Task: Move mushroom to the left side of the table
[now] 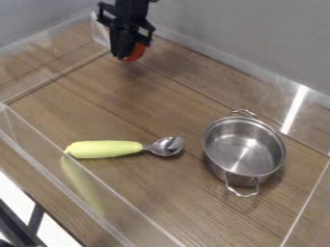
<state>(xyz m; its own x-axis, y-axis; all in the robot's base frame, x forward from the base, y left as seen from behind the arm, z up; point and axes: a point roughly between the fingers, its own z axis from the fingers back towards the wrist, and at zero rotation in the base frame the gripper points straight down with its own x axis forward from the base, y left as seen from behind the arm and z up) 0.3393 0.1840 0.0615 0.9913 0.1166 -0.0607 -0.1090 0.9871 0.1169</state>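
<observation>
Holding the mushroom (pixel 130 53) tight in closed jaws, we hang above the far corner of the desk (pixel 142 106).

Wooden table (pixel 154 108), fingers (pixel 119 42) clamped on mushroom (pixel 130 54) at far edge, spoon (pixel 123 149) near pot (pixel 245 150)
</observation>
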